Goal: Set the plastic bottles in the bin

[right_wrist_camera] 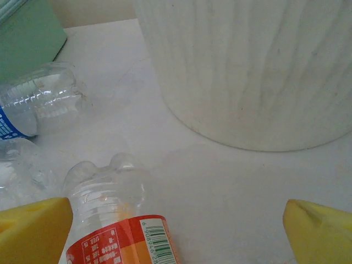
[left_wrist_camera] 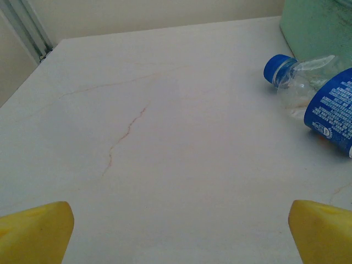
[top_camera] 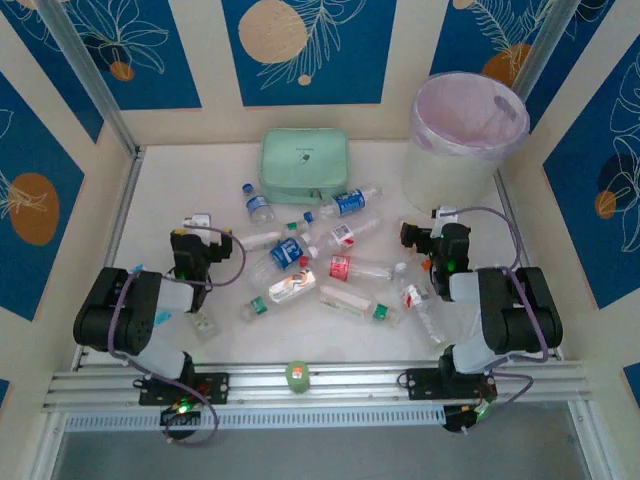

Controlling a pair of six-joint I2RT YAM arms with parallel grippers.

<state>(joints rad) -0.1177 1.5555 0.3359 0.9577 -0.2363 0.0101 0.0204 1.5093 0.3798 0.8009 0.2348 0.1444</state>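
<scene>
The white table (top_camera: 190, 185) spans the middle of the top view. The bin (top_camera: 468, 135) stands at its upper right, lilac liner over the rim, with no bottle visible inside. The mint green case (top_camera: 304, 165) lies upper centre. Roughly 10 plastic bottles (top_camera: 347, 203) lie scattered across the centre.

The left gripper (top_camera: 190, 245) at centre left and the right gripper (top_camera: 425, 238) at centre right are both spread wide and hold nothing.

In the right wrist view a red-label bottle (right_wrist_camera: 118, 234) lies lower left, off-centre between the pads. It looks the likeliest first pick: centre over it, close across the label, and lift above the rim before releasing.
</scene>
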